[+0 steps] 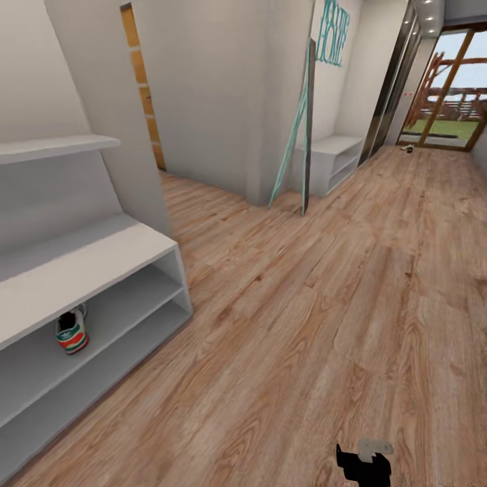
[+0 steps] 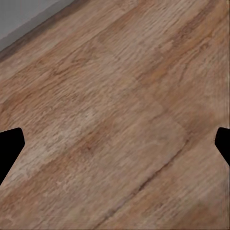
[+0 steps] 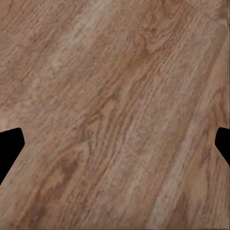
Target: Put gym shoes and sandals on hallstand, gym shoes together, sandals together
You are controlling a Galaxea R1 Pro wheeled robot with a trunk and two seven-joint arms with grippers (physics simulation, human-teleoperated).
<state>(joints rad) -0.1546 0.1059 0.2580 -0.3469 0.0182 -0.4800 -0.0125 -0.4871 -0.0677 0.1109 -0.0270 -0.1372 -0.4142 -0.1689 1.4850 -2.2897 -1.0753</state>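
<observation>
Both grippers spread wide over bare plank flooring.

Left gripper point(image 2: 115, 143) and right gripper point(image 3: 115, 143) released, black fingertips apart above warm wood-grain corridor floor point(image 1: 325, 304). Near left: boxy light-grey hallstand point(image 1: 81, 270), one cream gym shoe point(image 1: 72, 331) on its upper open shelf, red-and-green heel outward. Far right: small dark object point(image 1: 407, 147) by glazed door point(image 1: 450, 88), too small to identify.

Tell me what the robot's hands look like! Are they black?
Yes, mostly. In each wrist view two flat black fingertips poke in from the sides, with blunt, angled ends and no markings that I can see. The head view shows a chunky black part of an arm with a pale grey piece on top. No cables show.
</observation>
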